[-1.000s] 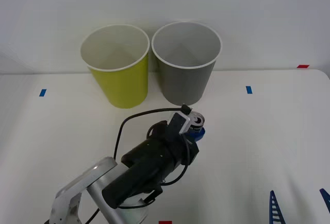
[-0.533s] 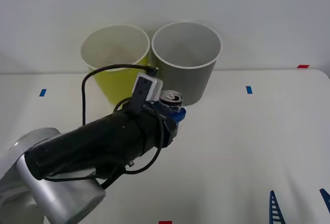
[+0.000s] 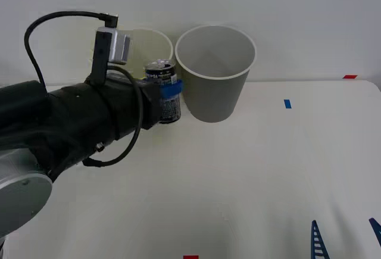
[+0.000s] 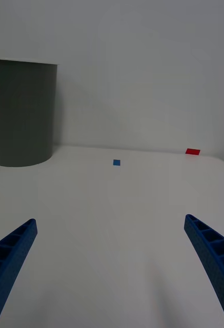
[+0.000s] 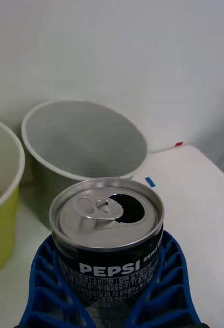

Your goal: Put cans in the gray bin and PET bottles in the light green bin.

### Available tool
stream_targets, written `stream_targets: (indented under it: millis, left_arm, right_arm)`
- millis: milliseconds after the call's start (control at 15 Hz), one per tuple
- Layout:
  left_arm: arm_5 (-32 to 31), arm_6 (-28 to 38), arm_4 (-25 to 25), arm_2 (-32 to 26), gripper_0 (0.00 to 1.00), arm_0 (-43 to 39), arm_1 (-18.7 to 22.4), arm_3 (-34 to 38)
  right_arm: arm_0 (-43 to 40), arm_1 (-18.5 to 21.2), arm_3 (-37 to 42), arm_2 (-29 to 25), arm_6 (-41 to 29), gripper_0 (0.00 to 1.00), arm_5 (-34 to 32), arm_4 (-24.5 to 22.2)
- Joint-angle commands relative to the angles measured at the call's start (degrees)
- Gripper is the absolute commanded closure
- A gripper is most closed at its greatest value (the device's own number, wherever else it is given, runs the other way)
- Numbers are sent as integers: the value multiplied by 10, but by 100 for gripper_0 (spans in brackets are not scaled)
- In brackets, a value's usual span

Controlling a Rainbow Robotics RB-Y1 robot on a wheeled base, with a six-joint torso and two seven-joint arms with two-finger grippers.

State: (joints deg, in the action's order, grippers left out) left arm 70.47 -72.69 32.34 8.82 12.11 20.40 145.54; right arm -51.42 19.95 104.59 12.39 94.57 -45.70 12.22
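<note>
White table (image 3: 268,169) below, left gripper (image 3: 169,95) jaws clamp the can (image 3: 164,92) beside gray bin (image 3: 215,74); right jaws apart.

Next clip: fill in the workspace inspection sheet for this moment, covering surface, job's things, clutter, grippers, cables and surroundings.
Surface: white table, bare apart from tape marks.
Job's things: can upright with its tab opened, held off the table beside the gray bin; light green bin left of the gray one; both bins upright, nothing seen inside.
Clutter: nothing seen.
Grippers: left gripper has its blue fingers closed round the can; right gripper open, low over the table's near right part.
Cables: black cable loops from the left arm to its wrist camera.
Surroundings: plain white wall; blue tape and red tape on the table.
</note>
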Motion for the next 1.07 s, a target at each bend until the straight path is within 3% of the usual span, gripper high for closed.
stream_targets:
  millis: [67, 400, 800, 1067]
  left_arm:
    - [66, -2, 4, -42, 100, 78, -35, -12]
    - [47, -10, 0, -51, 100, 195, -59, -126]
    - [-92, -62, -19, -14, 100, 254, -88, -283]
    - [-243, -79, -30, 44, 100, 287, -89, -403]
  right_arm:
    - [0, 0, 0, 0, 0, 0, 0, 0]
    - [0, 0, 0, 0, 0, 0, 0, 0]
    - [0, 0, 0, 0, 0, 0, 0, 0]
    - [0, 0, 0, 0, 0, 0, 0, 0]
